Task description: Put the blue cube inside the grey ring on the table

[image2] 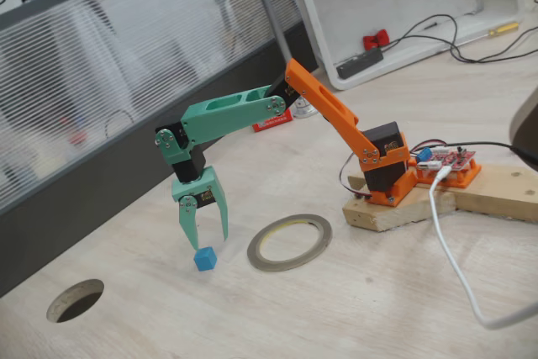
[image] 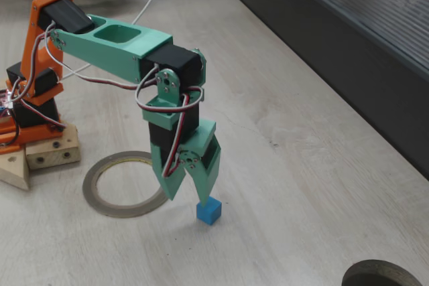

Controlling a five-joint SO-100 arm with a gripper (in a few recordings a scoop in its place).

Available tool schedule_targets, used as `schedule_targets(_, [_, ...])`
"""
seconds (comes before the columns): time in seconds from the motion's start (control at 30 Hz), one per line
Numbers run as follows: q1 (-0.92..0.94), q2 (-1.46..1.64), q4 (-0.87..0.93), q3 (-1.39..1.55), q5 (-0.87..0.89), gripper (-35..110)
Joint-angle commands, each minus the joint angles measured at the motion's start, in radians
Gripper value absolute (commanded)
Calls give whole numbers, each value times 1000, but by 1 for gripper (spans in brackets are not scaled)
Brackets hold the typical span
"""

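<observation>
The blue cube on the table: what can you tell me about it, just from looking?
The blue cube is a small, solid-looking block in bright sky blue with plain, unmarked faces, possibly plastic or foam. It sits flat and upright on the pale wood-grain table, outside the grey ring, a short way from its rim and not touching it. The green gripper points down just above it, fingers apart; whether a fingertip touches the cube's top is hard to tell. It has not been lifted.
</observation>
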Motion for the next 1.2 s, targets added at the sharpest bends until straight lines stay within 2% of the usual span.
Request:
schedule_targets(0.0, [11,20,5,-64,14,36])
schedule_targets(0.33, [11,-130,6,-281,21,36])
schedule_targets(0.47, [9,-149,9,-288,46,36])
schedule_targets(0.7, [9,-150,17,-288,230,36])
schedule_targets(1.17, [12,-153,20,-275,235,36])
